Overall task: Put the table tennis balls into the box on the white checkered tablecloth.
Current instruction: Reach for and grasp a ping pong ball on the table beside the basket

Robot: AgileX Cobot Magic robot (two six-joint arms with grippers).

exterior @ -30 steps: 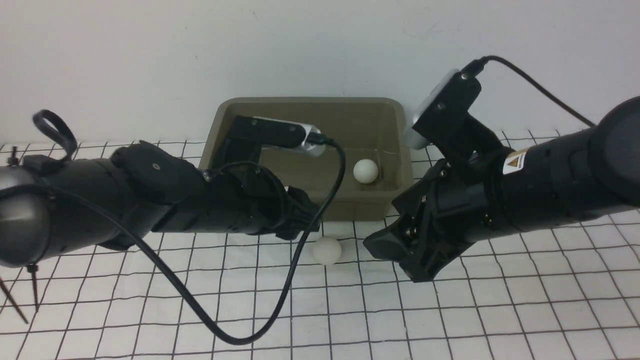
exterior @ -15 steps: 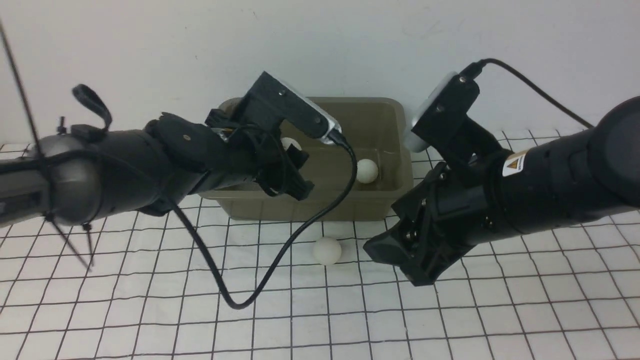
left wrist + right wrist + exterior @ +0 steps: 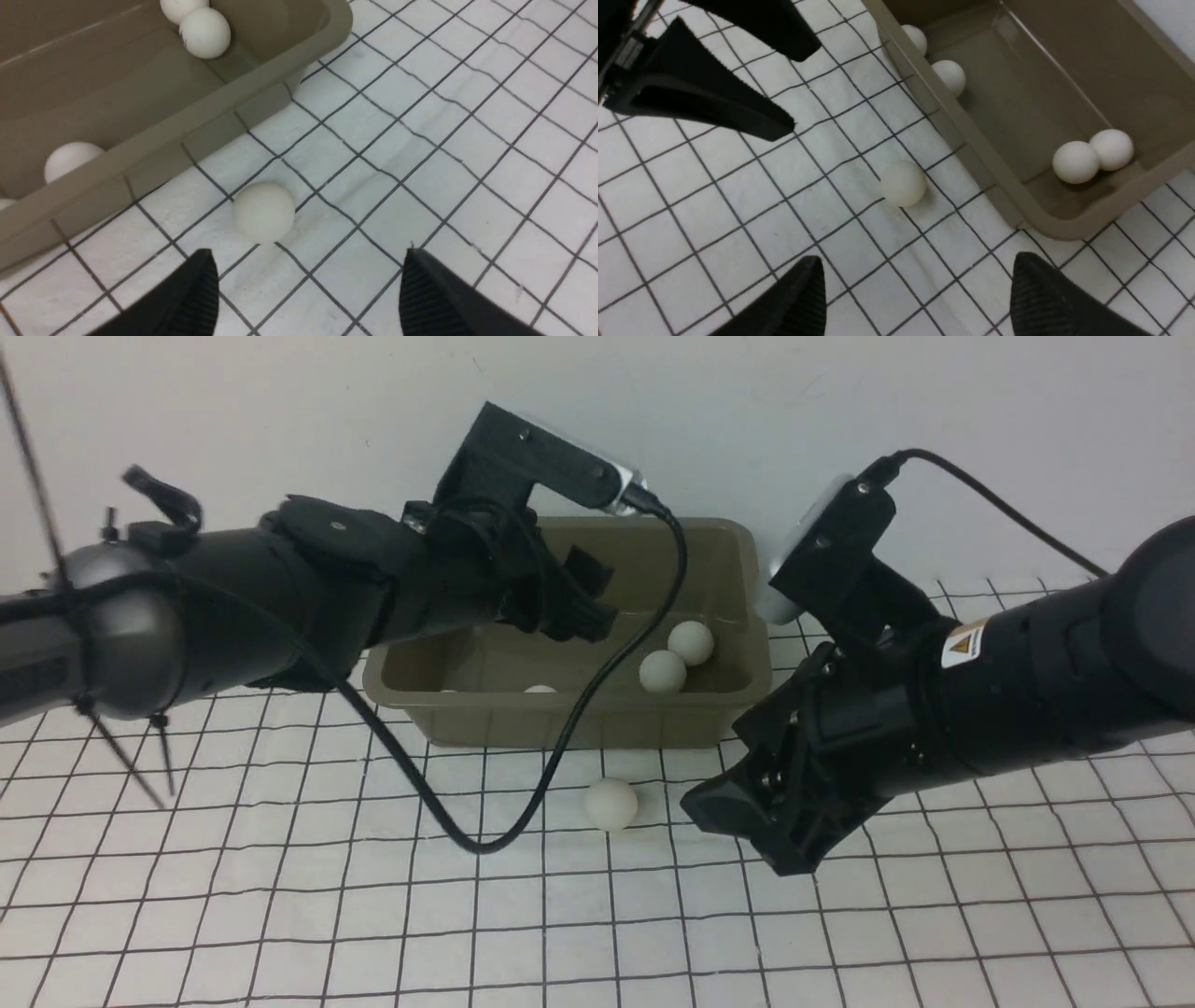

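Jaws on both arms stand parted and empty; with one ball (image 3: 611, 803) left on the cloth (image 3: 280, 896) just in front of the box (image 3: 653, 723), I'd lower the left pair astride it and squeeze gently.

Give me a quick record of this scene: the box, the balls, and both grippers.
Box: olive-grey, on the checkered cloth
Balls inside: four; corner pair close together, wall pair by the near wall
Ball outside: one, on the cloth in front of the box
Left gripper: open, empty
Right gripper: open, empty
Left to do: one ball
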